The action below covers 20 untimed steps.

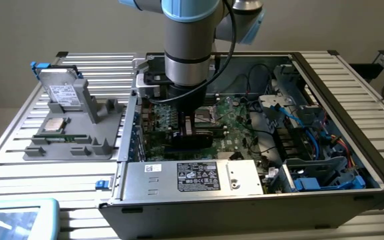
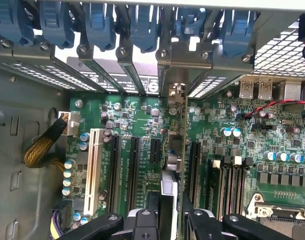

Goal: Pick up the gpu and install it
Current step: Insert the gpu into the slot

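Note:
The gpu [image 2: 175,150] stands on edge between my fingers, over the green motherboard [image 2: 142,120] inside the open computer case [image 1: 245,200]. My gripper [image 2: 170,222] is shut on it, one black finger on each face. The card's silver end bracket [image 2: 176,92] meets the row of rear slot covers with blue latches [image 2: 142,25]. Black expansion slots [image 2: 133,170] run alongside it on both sides. In the exterior view my gripper [image 1: 189,129] reaches down into the case, with the dark card [image 1: 193,141] below it just above the board. Whether the card's edge sits in a slot I cannot tell.
A grey fixture [image 1: 72,145] on the exterior view's left holds a silver hard drive [image 1: 64,92], a processor [image 1: 55,125] and a memory stick [image 1: 58,135]. The power supply [image 1: 192,177] fills the case's front. Blue cables and brackets [image 1: 319,180] crowd its right side. A braided cable [image 2: 42,147] lies beside the motherboard.

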Available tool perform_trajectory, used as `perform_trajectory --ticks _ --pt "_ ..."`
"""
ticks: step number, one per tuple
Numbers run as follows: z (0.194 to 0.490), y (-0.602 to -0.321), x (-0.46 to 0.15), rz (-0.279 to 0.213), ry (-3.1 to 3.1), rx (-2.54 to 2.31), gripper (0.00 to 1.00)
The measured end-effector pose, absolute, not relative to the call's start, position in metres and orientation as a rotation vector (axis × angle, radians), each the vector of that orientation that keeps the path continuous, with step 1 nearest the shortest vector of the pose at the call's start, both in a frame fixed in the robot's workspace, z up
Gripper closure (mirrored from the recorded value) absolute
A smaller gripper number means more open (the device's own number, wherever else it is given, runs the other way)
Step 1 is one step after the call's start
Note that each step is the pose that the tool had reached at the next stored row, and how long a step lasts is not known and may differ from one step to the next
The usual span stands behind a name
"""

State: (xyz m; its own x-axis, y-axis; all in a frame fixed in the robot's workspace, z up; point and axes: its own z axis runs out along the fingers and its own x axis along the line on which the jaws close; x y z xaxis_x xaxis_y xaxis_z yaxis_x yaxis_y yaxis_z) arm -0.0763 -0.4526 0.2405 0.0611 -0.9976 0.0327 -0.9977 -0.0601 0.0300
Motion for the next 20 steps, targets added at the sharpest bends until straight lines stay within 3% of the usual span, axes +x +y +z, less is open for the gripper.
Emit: perform_trajectory --ticks 20 --pt "0.2444 -0.4527 -0.0754 0.002 -2.13 2.251 0.73"
